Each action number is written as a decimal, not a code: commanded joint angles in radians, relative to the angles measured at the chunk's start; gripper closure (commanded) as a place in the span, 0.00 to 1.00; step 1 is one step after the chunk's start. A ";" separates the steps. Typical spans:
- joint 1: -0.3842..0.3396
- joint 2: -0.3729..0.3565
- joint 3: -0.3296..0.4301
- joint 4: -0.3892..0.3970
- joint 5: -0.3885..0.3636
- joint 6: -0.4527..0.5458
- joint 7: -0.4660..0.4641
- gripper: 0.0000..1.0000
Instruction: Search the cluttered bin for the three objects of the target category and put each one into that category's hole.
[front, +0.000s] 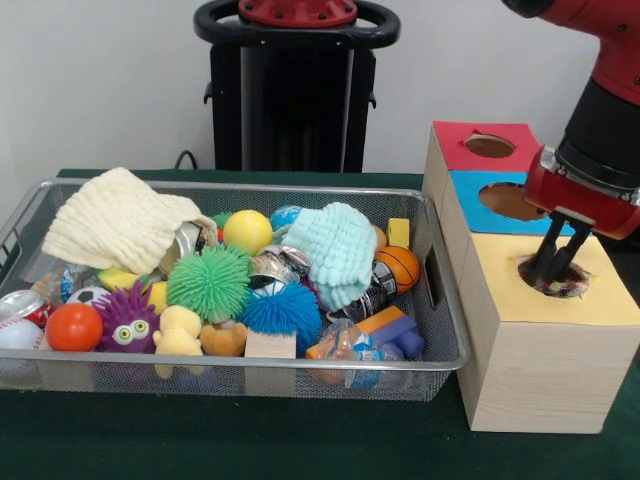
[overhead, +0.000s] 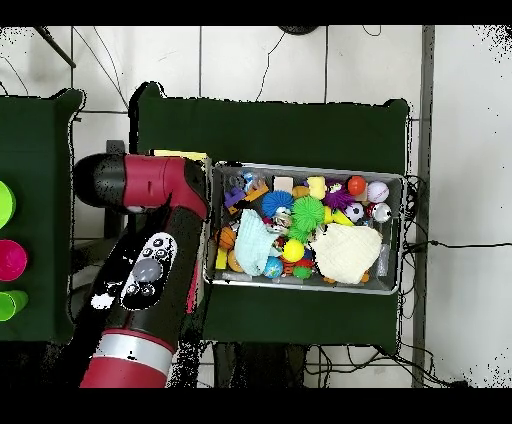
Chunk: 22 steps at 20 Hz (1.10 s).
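Observation:
My gripper hangs at the right, with its tips dipped into the hole in the yellow top of the wooden box. The fingers stand close together on a speckled, crinkly thing that fills the hole's mouth. The wire bin on the left is heaped with toys: balls, spiky pom-poms, blocks, cans and packets. In the overhead view my arm covers the box and the gripper, beside the bin.
Behind the yellow section, the box has a blue top and a red top, each with its own hole. A cream cloth and a pale green cloth lie over part of the bin's contents.

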 joint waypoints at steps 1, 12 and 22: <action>-0.002 0.018 0.042 -0.004 0.041 -0.035 0.290 1.00; 0.000 0.001 0.047 0.007 0.052 -0.047 0.277 1.00; -0.053 -0.076 0.031 -0.057 0.046 0.103 0.201 1.00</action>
